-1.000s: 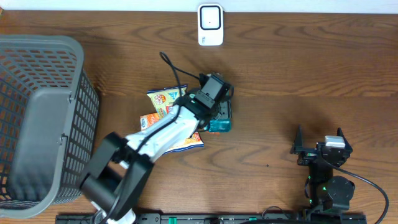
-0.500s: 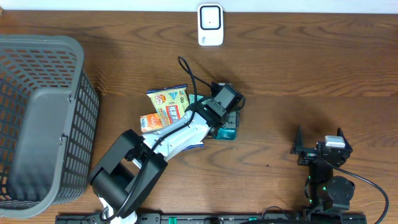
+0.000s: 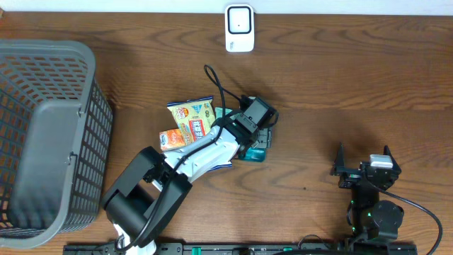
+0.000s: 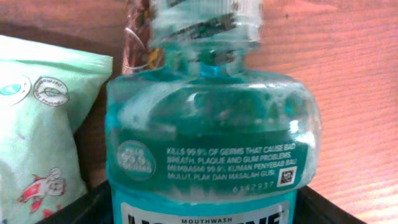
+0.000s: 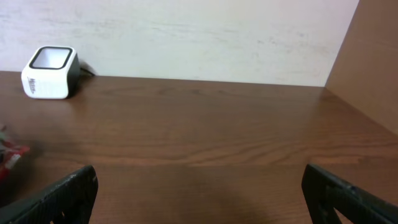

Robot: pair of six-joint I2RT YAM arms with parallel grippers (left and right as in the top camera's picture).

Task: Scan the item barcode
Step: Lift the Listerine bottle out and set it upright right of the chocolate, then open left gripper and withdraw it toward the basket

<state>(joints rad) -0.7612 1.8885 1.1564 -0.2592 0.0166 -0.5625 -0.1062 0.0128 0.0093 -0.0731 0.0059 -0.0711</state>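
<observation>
The item is a teal mouthwash bottle (image 3: 253, 151) lying on the table, cap pointing away from the arm. It fills the left wrist view (image 4: 211, 124), label up, with a small square code (image 4: 286, 176) on it. My left gripper (image 3: 256, 139) (image 4: 199, 214) straddles the bottle, a black finger (image 4: 74, 208) close to each side; whether they press on it is unclear. The white scanner (image 3: 239, 28) (image 5: 48, 71) stands at the table's far edge. My right gripper (image 3: 362, 157) (image 5: 199, 186) rests open at the near right with nothing between its fingers.
Snack packets (image 3: 190, 117) (image 4: 37, 124) lie just left of the bottle, one orange (image 3: 173, 138), partly under my left arm. A large grey mesh basket (image 3: 42, 134) takes up the left side. A wall runs behind the scanner.
My left gripper and the bottle shifted right and toward me a second ago. Over the last half second the bottle's base turned slightly left. The right arm has not moved.
</observation>
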